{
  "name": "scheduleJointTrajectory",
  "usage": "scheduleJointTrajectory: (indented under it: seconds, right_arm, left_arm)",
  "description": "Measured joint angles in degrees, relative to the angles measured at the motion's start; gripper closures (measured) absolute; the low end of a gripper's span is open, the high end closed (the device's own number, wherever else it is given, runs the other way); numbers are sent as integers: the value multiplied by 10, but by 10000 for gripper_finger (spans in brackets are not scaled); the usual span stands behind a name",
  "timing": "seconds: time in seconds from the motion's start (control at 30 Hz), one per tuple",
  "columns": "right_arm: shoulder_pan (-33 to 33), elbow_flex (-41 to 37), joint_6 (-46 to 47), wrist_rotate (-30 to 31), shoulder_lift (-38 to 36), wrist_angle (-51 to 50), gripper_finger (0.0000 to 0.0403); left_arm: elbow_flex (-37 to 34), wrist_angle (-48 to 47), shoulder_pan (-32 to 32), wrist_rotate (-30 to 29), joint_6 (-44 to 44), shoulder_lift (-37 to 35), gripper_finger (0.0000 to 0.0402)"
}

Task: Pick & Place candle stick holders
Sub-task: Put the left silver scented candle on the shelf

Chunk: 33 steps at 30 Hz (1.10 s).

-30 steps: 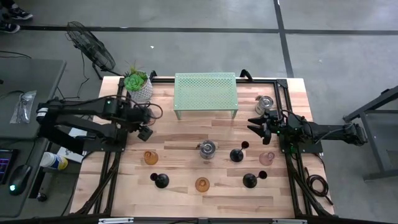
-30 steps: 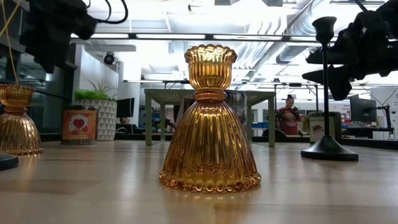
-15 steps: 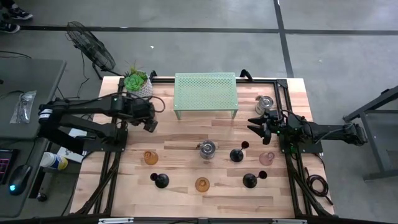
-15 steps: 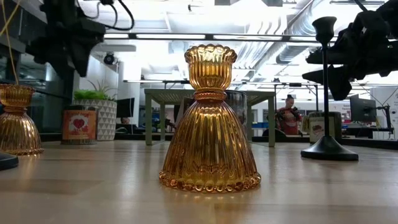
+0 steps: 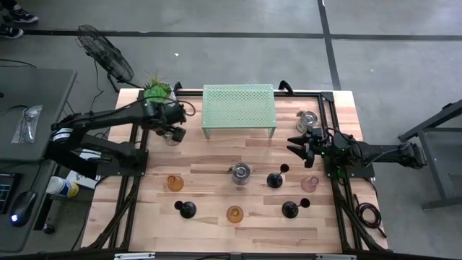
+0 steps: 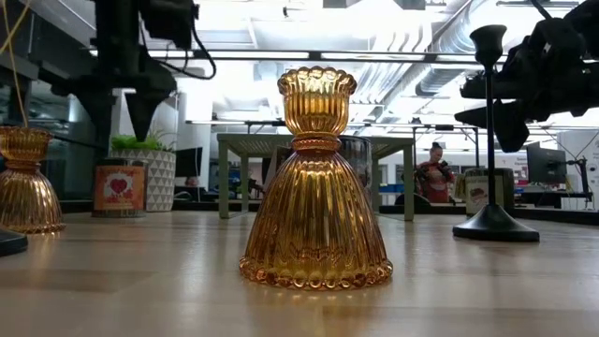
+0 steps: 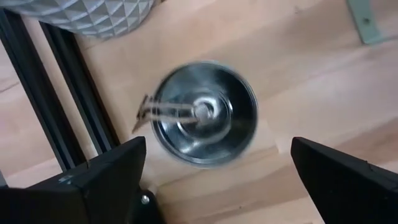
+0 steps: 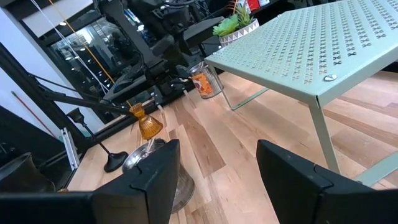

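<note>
Directly beneath the left gripper [image 7: 217, 171], its fingers spread wide, a silver cup [image 7: 204, 114] stands free on the table.

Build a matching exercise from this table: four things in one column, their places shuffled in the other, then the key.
Things
1. green rack
2. pink glass holder
3. left gripper
4. nearer amber holder

Places
A. near the table's right edge
B. front middle of the table
C. back middle of the table
D. open above a silver cup beside the plant pot

Pairs: 1-C, 2-A, 3-D, 4-B
</note>
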Motion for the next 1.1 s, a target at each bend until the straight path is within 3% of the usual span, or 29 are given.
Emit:
scheduleJointTrajectory:
  seconds: [0.4,1.1]
  right_arm:
    - [0,0,0,0,1,0,197]
    - [0,0,0,0,1,0,197]
  left_arm:
    - [0,17,50,-3,44,34,2]
    - [0,32,111,53,100,74,2]
